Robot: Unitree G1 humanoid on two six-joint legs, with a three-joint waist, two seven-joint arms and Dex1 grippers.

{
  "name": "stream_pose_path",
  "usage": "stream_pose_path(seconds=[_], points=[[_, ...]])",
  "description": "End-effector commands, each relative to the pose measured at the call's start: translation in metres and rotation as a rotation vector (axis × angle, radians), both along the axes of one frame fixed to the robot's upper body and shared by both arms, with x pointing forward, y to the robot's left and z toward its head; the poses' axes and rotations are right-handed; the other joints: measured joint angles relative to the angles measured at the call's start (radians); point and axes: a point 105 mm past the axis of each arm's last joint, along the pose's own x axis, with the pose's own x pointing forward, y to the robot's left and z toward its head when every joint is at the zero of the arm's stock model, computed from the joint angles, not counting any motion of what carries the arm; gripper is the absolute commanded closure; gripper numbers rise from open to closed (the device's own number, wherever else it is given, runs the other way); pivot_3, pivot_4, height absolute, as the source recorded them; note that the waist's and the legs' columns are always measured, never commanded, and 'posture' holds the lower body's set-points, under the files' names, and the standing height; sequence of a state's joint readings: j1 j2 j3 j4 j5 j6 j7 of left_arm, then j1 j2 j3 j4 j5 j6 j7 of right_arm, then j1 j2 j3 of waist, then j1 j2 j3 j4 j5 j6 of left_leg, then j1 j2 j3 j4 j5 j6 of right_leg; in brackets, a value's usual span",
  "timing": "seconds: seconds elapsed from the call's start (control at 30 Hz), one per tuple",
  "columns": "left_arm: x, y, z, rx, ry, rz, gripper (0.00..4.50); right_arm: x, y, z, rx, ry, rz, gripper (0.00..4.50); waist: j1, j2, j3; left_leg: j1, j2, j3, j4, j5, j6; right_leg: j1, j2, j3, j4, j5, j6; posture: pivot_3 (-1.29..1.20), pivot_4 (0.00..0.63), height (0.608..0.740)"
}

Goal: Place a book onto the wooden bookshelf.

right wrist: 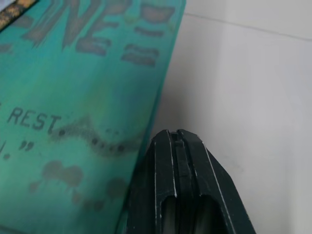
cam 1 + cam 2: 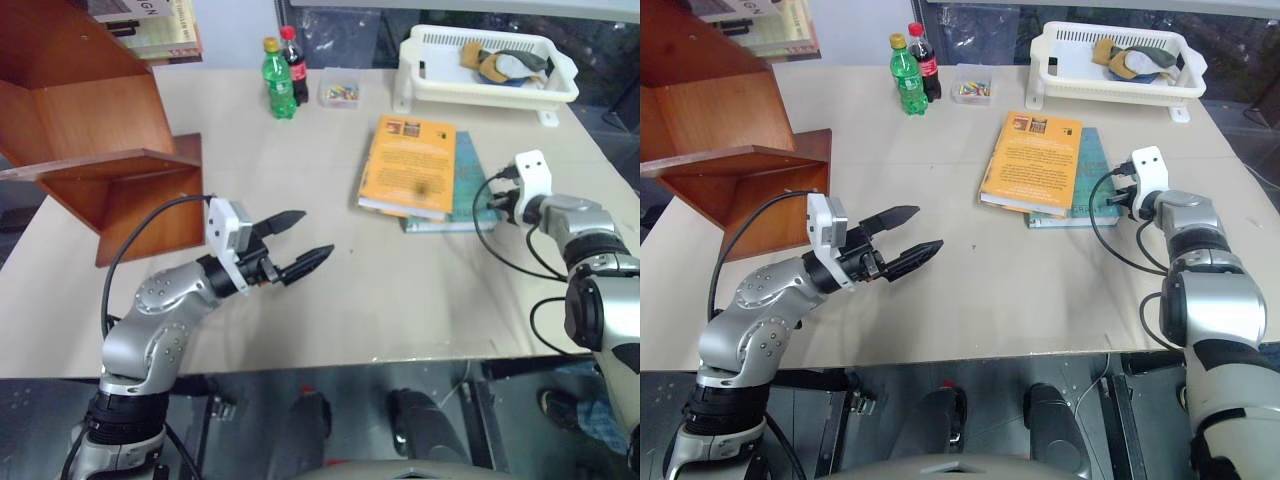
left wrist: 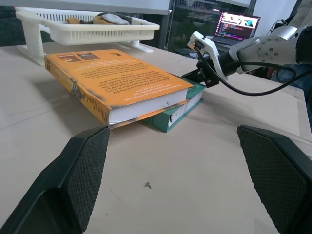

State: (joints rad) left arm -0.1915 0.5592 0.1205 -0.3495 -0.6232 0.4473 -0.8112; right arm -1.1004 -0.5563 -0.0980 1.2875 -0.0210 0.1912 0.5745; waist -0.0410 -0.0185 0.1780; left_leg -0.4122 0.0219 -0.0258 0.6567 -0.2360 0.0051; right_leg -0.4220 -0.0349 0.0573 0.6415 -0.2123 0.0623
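We see the orange book (image 2: 408, 165) lying flat on the pale table (image 2: 330, 300), towards its far right part, resting on top of a thinner teal book (image 2: 466, 190) whose right side sticks out from under it. Just to the right of that pair sits the right gripper (image 1: 178, 139), its two black fingers pressed together and holding nothing; its tip is at the edge of the teal cover, low over the table, so the orange book lies just left of it. The left gripper (image 2: 300, 243) hovers over the near left part of the table, well apart from the book, its fingers spread wide and empty, pointing towards the book. The wooden bookshelf (image 2: 95, 140) stands at the table's far left. Beyond the book we see two bottles (image 2: 283, 75), a small clear box (image 2: 339, 88) and a white basket (image 2: 490, 75).
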Motion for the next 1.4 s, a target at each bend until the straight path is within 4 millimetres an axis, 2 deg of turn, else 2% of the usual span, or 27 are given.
stream_pose_path(seconds=[0.03,0.13,0.2,0.4,0.5,0.6,0.77,1.13,1.2,1.3,1.4], points=[[-0.004,0.004,0.009,-0.004,-0.038,0.007,0.00,-0.001,-0.025,0.022,-0.120,-0.103,-0.050,4.47,0.001,0.000,0.000,0.000,0.000,0.000,0.000,0.000,0.000,0.000,0.000,0.000,0.000,0.000,0.000,0.00,0.150,0.740],[-0.005,0.004,0.007,-0.002,-0.033,0.010,0.00,-0.010,-0.032,0.023,-0.150,-0.124,-0.044,4.47,0.001,0.000,0.000,0.000,0.000,0.000,0.000,0.000,0.000,0.000,0.000,0.000,0.000,0.000,0.000,0.00,0.150,0.740],[-0.004,0.004,0.006,-0.001,-0.028,0.009,0.00,-0.024,-0.030,0.024,-0.182,-0.140,-0.022,4.47,0.002,0.000,0.000,-0.001,0.000,0.000,0.000,0.000,0.000,0.000,0.000,0.000,-0.001,0.000,0.000,0.00,0.150,0.740],[0.000,0.004,0.003,0.012,-0.016,-0.006,0.00,-0.092,0.019,0.031,-0.080,-0.143,0.064,4.47,0.000,0.002,-0.001,-0.001,0.000,-0.001,0.000,0.000,0.000,-0.002,0.000,-0.001,0.002,0.000,0.000,0.00,0.150,0.740],[0.003,0.004,0.003,0.017,-0.015,-0.013,0.00,-0.116,0.045,0.032,-0.024,-0.130,0.121,4.47,-0.001,0.002,-0.001,0.000,0.000,-0.001,0.001,0.000,0.000,-0.001,0.001,0.000,0.003,0.000,0.000,0.00,0.150,0.740],[0.005,0.004,0.002,0.021,-0.012,-0.021,0.00,-0.129,0.069,0.030,0.007,-0.127,0.178,4.47,0.003,0.002,-0.001,0.000,0.001,-0.003,0.003,0.000,0.000,0.000,0.002,-0.001,0.003,0.000,0.001,0.00,0.150,0.740],[0.006,0.002,0.002,0.021,-0.012,-0.034,0.00,-0.126,0.101,0.025,0.043,-0.132,0.236,4.47,0.002,0.001,-0.001,-0.001,0.001,-0.003,0.008,0.000,0.000,0.001,0.001,-0.002,0.003,0.000,0.001,0.00,0.150,0.740],[0.004,0.009,0.002,0.029,-0.015,0.000,0.00,-0.095,0.188,0.016,0.174,-0.155,0.337,4.47,0.002,0.001,-0.001,-0.002,0.001,-0.004,0.009,0.000,0.000,0.001,0.002,-0.003,0.004,0.000,0.000,0.00,0.150,0.740],[0.004,0.012,0.002,0.030,-0.015,0.011,0.00,-0.095,0.200,0.013,0.186,-0.157,0.365,3.96,0.000,0.002,-0.001,-0.002,0.001,-0.004,0.009,0.000,0.000,0.001,0.002,-0.003,0.004,0.000,0.000,0.00,0.150,0.740],[0.003,0.012,0.001,0.031,-0.014,0.014,0.00,-0.092,0.212,0.006,0.176,-0.158,0.391,2.80,0.003,0.002,-0.001,-0.002,0.001,-0.004,0.009,0.000,0.000,0.000,0.001,-0.004,0.004,0.000,0.000,0.00,0.150,0.740],[0.002,0.011,0.001,0.030,-0.013,0.015,0.00,-0.084,0.217,0.001,0.162,-0.166,0.387,2.80,0.003,0.001,-0.001,-0.002,0.001,-0.004,0.009,0.000,0.000,0.001,0.001,-0.004,0.004,0.000,0.000,0.00,0.150,0.740]])
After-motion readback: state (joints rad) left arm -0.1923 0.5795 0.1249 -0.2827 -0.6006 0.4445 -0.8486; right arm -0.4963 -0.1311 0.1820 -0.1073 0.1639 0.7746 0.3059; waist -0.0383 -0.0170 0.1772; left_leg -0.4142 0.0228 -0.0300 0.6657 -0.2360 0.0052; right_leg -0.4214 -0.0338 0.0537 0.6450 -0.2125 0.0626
